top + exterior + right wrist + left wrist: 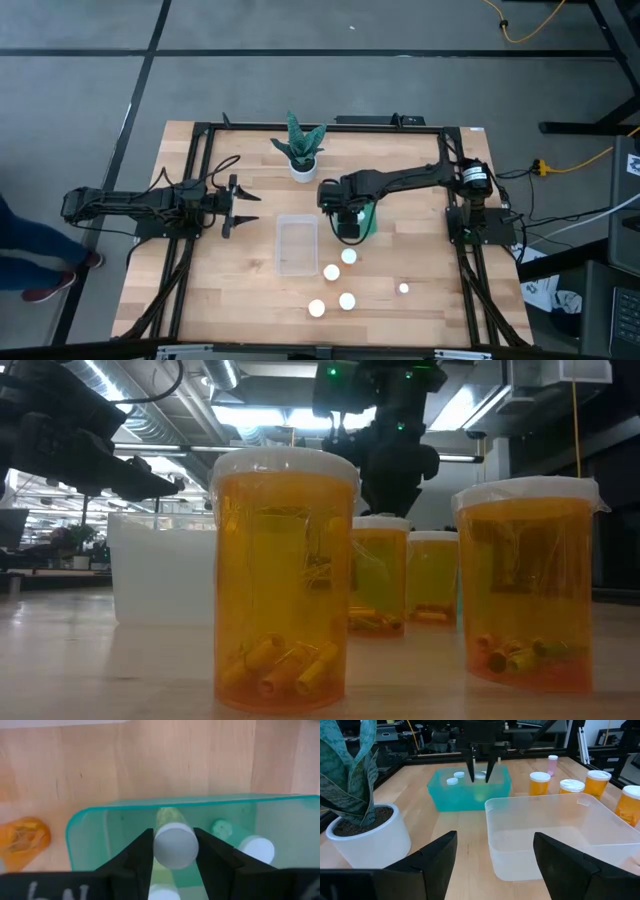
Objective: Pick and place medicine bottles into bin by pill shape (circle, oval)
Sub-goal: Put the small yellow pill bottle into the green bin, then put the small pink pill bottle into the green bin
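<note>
Over the green bin [125,827], right gripper [174,851] clenching one bottle [175,845]; perhaps three inside; left gripper [492,857] released.

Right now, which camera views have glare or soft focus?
Low view: bright ceiling lights glare behind the amber plastic medicine bottles, backlighting them. Right wrist view: the white-capped bottle between the right gripper fingers looks soft, like the teal translucent bin wall. High view: evenly lit.
</note>
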